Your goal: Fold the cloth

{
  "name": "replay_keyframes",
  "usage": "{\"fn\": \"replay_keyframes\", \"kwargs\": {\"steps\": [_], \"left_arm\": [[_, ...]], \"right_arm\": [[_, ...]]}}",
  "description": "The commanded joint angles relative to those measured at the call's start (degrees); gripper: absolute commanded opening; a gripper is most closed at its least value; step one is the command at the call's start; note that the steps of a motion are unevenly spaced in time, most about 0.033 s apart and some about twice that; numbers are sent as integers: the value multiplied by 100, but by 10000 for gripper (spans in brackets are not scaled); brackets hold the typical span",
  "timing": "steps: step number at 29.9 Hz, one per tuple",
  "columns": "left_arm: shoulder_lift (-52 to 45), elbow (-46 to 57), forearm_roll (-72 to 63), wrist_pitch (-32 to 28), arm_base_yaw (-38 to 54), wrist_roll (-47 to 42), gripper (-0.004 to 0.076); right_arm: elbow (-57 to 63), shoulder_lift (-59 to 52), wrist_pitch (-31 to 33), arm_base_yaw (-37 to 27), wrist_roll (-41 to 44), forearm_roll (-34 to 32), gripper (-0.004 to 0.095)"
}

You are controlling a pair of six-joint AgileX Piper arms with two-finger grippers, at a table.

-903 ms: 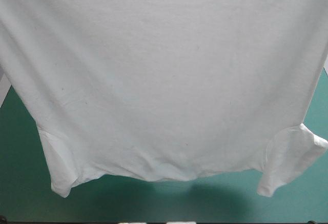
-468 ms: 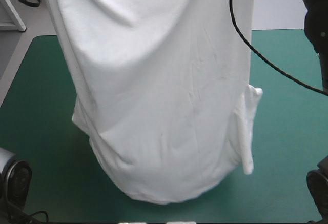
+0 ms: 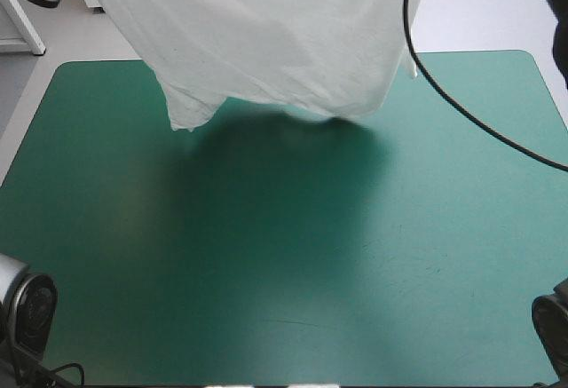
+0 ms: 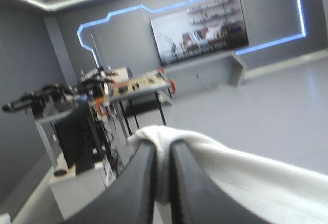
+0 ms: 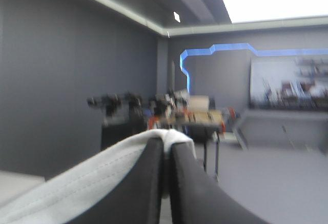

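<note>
Both arms are held high, their wrists level, so each wrist camera looks straight out rather than down at the worktop. The left claw (image 4: 163,145) has its two black fingers (image 4: 138,183) all but together in a narrow arch, pinching a fold of the T-shirt (image 4: 246,175). The right claw (image 5: 166,144) is pinched on the white hem in the same way. In the high view the right arm (image 3: 559,24) shows as a dark piece at the upper right and a joint at the lower right.
</note>
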Motion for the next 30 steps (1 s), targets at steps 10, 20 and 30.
{"fn": "replay_keyframes", "kwargs": {"steps": [10, 20, 30], "left_arm": [[380, 3214, -532, 185, -28, 1, -9], [194, 5863, -1055, -159, -28, -11, -9], [-1954, 8211, -1621, 1215, -28, -37, -9]], "right_arm": [[2958, 652, 566, -15, 1129, -392, -19], [6144, 80, -93, 15, 1292, 66, -19], [8658, -2060, 1381, 128, 683, 119, -19]]}}
